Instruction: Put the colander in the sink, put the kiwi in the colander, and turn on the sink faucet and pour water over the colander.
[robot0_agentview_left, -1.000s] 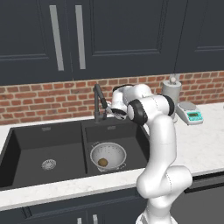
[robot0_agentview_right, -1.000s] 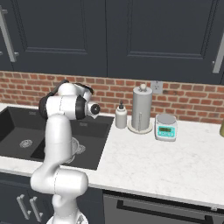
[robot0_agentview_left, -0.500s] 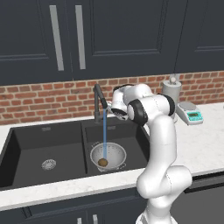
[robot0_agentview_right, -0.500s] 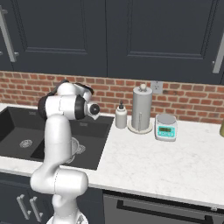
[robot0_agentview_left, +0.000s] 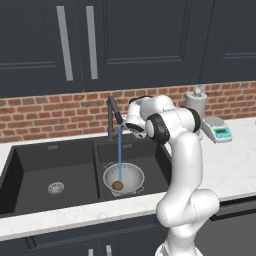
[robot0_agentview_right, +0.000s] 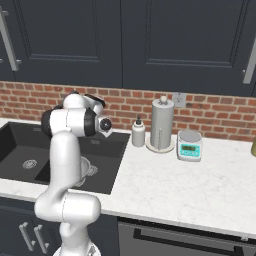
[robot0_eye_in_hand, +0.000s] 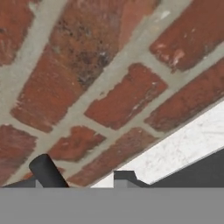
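Note:
The silvery colander (robot0_agentview_left: 131, 174) sits in the right basin of the black sink (robot0_agentview_left: 30, 165), and the brown kiwi (robot0_agentview_left: 117, 185) lies inside it. A thin blue stream of water (robot0_agentview_left: 119, 152) falls from the spout of the dark sink faucet (robot0_agentview_left: 112, 113) onto the kiwi. My gripper (robot0_agentview_left: 128, 124) hovers just right of the faucet, above the basin, pointing at the brick wall. In the hand view my gripper (robot0_eye_in_hand: 76, 183) is open, its fingertips (robot0_eye_in_hand: 124, 177) apart, and a dark rod (robot0_eye_in_hand: 46, 172) of the faucet rises between them without being clamped. A bit of the colander (robot0_agentview_right: 90, 170) shows behind my arm.
On the white counter (robot0_agentview_right: 165, 180) right of the sink stand a soap dispenser (robot0_agentview_right: 138, 134), a paper towel holder (robot0_agentview_right: 162, 125) and a small kitchen scale (robot0_agentview_right: 190, 146). A brick backsplash (robot0_eye_in_hand: 109, 87) runs close ahead of the hand. Dark cabinets hang above.
The water stream appeared between one second and half a second ago and still runs into the colander. The arm has barely shifted by the faucet.

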